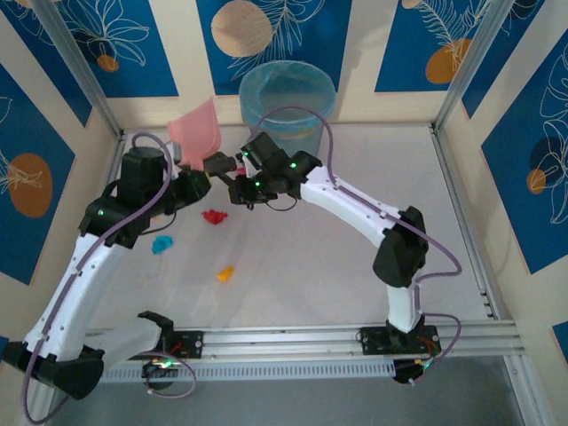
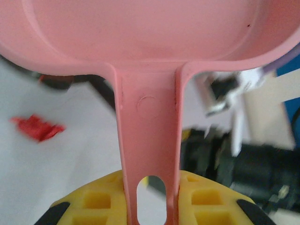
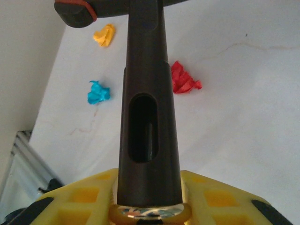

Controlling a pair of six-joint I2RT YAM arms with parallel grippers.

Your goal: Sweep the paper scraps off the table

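Because they are crumpled, the paper scraps (image 1: 214, 216) on the table (image 1: 355, 266) point nowhere.

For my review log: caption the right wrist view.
Right gripper clamps a dark slotted handle over the table; paper scraps, red, blue and orange, lie beyond.

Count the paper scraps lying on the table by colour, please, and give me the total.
Red scrap: 1
Blue scrap: 1
Orange scrap: 1
Total in view: 3
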